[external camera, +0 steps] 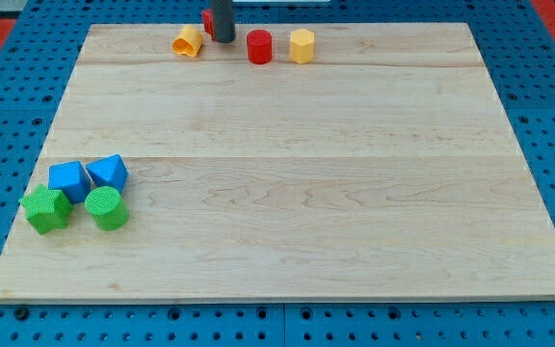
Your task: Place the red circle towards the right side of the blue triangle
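Note:
The red circle [259,46] is a short red cylinder near the view's top edge of the wooden board [287,193]. The blue triangle [110,172] lies far off at the view's lower left. My tip [223,40] is the end of a dark rod at the view's top, just left of the red circle and apart from it. A second red block [206,19] is mostly hidden behind the rod.
A yellow block [188,41] lies left of my tip and a yellow hexagon [302,45] right of the red circle. A blue cube [69,180], a green star-like block [46,209] and a green cylinder [107,208] cluster around the blue triangle.

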Tool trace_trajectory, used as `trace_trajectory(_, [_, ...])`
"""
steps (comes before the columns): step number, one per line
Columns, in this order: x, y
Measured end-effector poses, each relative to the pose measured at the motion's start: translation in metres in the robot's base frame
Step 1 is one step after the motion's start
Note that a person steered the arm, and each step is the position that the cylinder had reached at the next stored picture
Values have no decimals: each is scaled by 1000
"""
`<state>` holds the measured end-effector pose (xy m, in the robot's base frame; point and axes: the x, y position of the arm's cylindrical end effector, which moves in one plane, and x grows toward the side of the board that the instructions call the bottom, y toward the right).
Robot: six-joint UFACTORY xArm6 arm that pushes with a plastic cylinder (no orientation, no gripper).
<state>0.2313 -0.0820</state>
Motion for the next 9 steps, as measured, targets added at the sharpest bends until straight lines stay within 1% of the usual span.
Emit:
trace_trajectory(1, [7,3])
trace_trajectory(2, [-3,-16])
trace_trajectory(3, [-24,-8])
trace_trajectory(4, [-22,38])
trace_trajectory(6, [72,119])
trace_trajectory(8, [173,132])
trace_trajectory(9, [210,156])
